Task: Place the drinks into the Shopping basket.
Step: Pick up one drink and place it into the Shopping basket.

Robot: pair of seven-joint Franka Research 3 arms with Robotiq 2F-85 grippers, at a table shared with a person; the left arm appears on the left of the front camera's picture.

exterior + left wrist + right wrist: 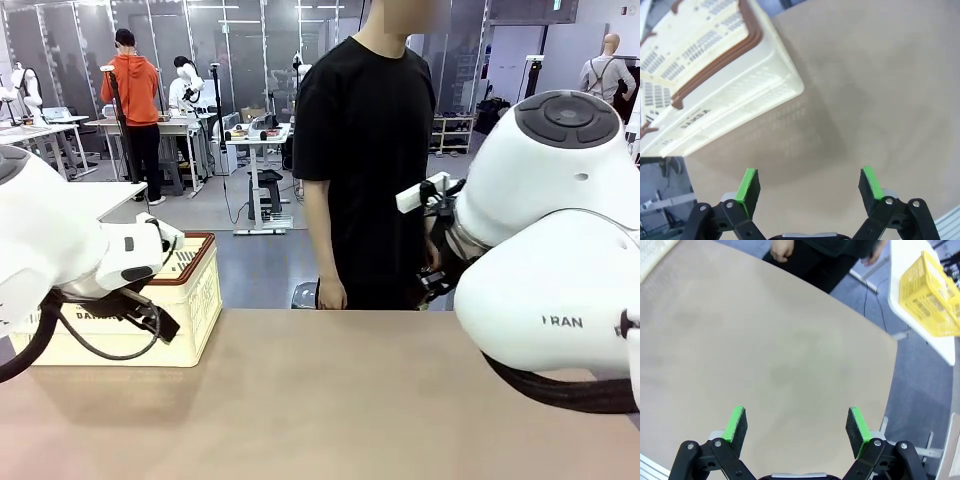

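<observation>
The cream-white Shopping basket (185, 300) with a brown rim stands at the table's far left, partly behind my left arm. Its slotted side and rim also fill the upper left of the left wrist view (725, 80). My left gripper (810, 186) hangs open above bare tabletop just beside the basket's corner, nothing between its green pads. My right gripper (796, 427) is open too, over bare table. The drinks are out of view.
A person in a black shirt (365, 160) stands at the far edge, hands (331, 293) hanging at the table's rim. A yellow mesh basket (930, 295) sits on a white side table beyond the table's edge. The tan tabletop (330, 400) lies bare.
</observation>
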